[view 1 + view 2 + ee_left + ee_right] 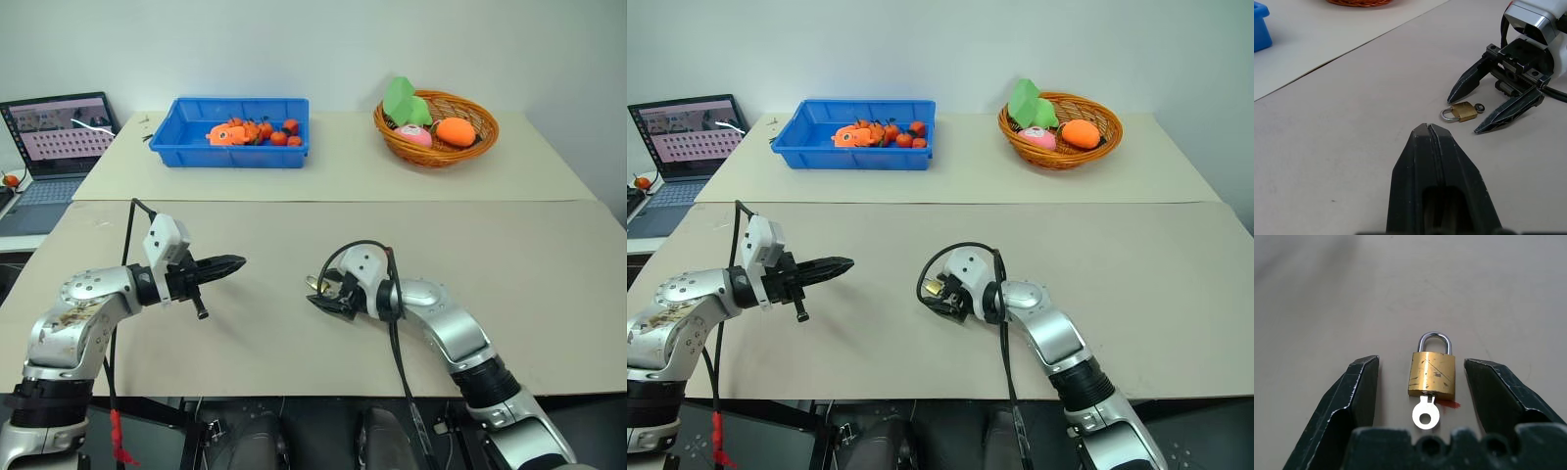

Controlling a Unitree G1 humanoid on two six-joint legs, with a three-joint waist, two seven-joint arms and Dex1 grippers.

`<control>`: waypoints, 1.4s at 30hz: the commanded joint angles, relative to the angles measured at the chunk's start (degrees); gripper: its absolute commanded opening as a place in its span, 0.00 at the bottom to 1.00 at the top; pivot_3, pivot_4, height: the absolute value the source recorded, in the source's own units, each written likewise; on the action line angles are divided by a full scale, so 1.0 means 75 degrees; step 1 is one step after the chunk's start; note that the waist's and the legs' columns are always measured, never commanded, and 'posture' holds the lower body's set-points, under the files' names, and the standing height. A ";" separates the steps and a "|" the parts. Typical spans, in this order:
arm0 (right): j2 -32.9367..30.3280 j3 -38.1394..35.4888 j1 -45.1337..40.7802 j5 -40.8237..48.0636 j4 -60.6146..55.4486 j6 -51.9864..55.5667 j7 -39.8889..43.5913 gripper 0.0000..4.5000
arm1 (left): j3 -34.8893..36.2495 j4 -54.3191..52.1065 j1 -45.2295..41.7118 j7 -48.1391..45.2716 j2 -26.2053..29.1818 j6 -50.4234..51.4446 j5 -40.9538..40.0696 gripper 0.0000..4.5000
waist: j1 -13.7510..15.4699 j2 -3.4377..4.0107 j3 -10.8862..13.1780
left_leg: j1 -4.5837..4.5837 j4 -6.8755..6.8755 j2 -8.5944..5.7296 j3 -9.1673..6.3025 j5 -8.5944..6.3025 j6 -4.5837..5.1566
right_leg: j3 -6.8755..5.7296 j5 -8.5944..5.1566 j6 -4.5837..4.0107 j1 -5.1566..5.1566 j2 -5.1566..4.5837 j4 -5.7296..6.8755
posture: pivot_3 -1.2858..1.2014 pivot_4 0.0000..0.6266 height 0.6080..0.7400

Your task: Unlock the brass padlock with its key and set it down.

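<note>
The brass padlock point(1432, 374) lies flat on the beige table point(490, 255), its silver shackle closed. Its small silver key point(1424, 415) sticks out of the bottom of the body. My right gripper point(1420, 361) is low over the table and open, one finger on each side of the padlock, with a gap to it on both sides. The padlock point(1465, 111) and the right gripper point(1465, 114) straddling it also show in the left wrist view. My left gripper point(238, 262) is shut on nothing, hovering to the left of the padlock point(934, 288) and pointing toward it.
At the back left of the far table sits a blue bin point(186, 132) holding orange toys. A wicker basket point(480, 147) with soft toys stands at the back right. An open laptop point(59, 132) is at the far left. A seam point(343, 201) joins the two tables.
</note>
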 commanded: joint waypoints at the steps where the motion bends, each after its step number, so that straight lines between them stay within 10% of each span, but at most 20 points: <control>1: 0.0071 -0.0086 0.0013 -0.0048 -0.0223 -0.0156 -0.0062 0.51 | 0.0173 -0.0088 -0.0159 0.0016 0.0092 -0.0049 -0.0035 0.00 | 0.0001 0.0000 0.0000 | 0.0000 0.0000 0.0000 0.0000 0.0000 0.0000 | 0.0000 0.0000 0.0000 0.0000 0.0000 0.0000 | 0.52 0.24 0.27; 5: 0.0145 -0.0094 0.0017 -0.0107 -0.0167 -0.0192 -0.0102 0.21 | 0.0168 -0.0094 -0.0172 0.0043 0.0081 -0.0052 -0.0027 0.00 | 0.0000 0.0000 0.0000 | 0.0002 0.0000 0.0001 0.0000 0.0000 0.0000 | 0.0000 0.0000 0.0000 0.0000 0.0001 0.0002 | 0.52 0.24 0.27; 27: -0.0141 -0.0077 -0.1342 0.0340 -0.0869 -0.0125 0.1393 0.21 | 0.0444 0.0645 -0.0519 -0.0058 0.0332 -0.0372 0.0107 0.00 | -0.0008 0.0002 0.0002 | 0.0001 0.0000 0.0001 -0.0005 0.0000 0.0000 | -0.0004 0.0000 0.0000 -0.0001 0.0007 0.0001 | 0.52 0.24 0.27; 42: 0.1523 0.1380 -0.2663 -0.0600 0.3353 -0.2589 0.2785 0.21 | 0.0416 -0.0382 -0.0270 -0.0554 0.0837 0.0124 -0.0224 0.00 | -0.0043 0.0003 0.0004 | -0.0007 -0.0006 -0.0003 -0.0003 0.0006 -0.0012 | -0.0007 -0.0001 -0.0002 -0.0010 0.0003 0.0004 | 0.52 0.24 0.27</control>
